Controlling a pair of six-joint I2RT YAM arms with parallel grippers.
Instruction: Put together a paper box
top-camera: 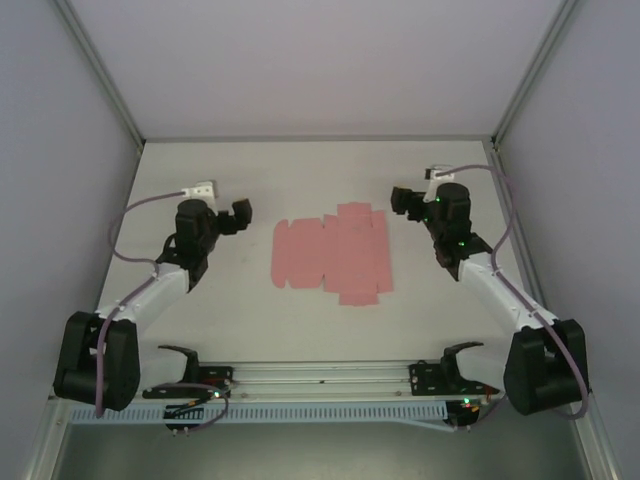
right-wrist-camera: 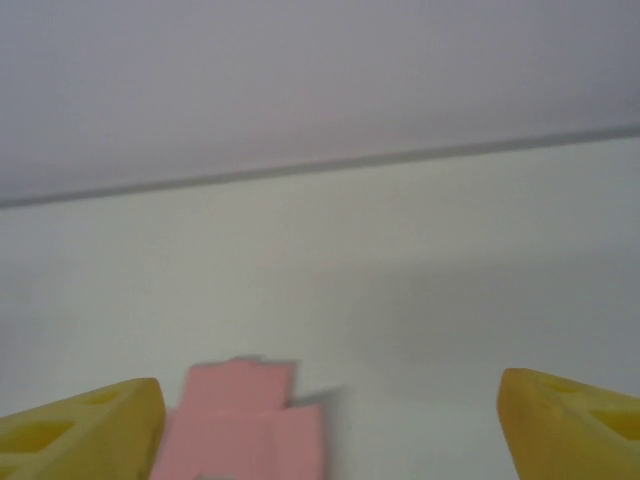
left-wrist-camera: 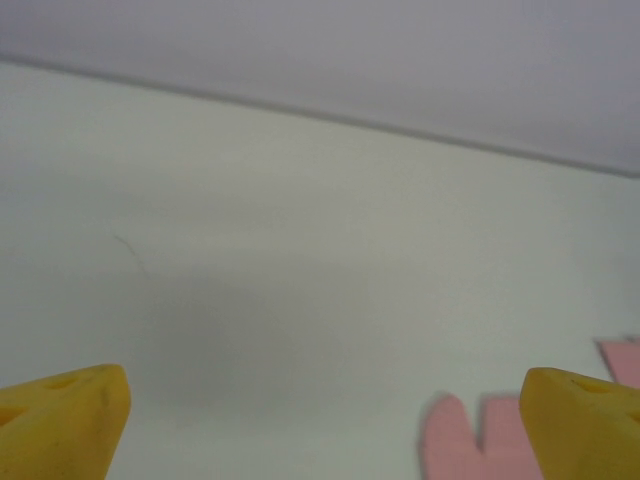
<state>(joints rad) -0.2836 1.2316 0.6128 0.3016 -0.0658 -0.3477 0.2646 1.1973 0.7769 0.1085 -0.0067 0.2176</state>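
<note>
- The paper box (top-camera: pixel 332 252) lies as a flat, unfolded pink die-cut sheet at the middle of the table (top-camera: pixel 300 175); flaps and tabs project from its far and near edges; no panel is raised.
- The left gripper (top-camera: pixel 240 215) stands to the left of the sheet, apart from it; in the left wrist view its yellow fingers (left-wrist-camera: pixel 70 415) sit at opposite lower corners, jaws spread wide; only bare table lies between them; nothing is held; pink tabs of the sheet show just beside the right-hand finger.
- The right gripper (top-camera: pixel 403 203) stands close by the sheet's far right corner; in the right wrist view its jaws are likewise well apart with nothing clamped; an edge of the sheet lies on the table next to the left-hand finger; whether that finger touches the card cannot be told.
- Both arms are bent inward, facing the sheet from either side.
</note>
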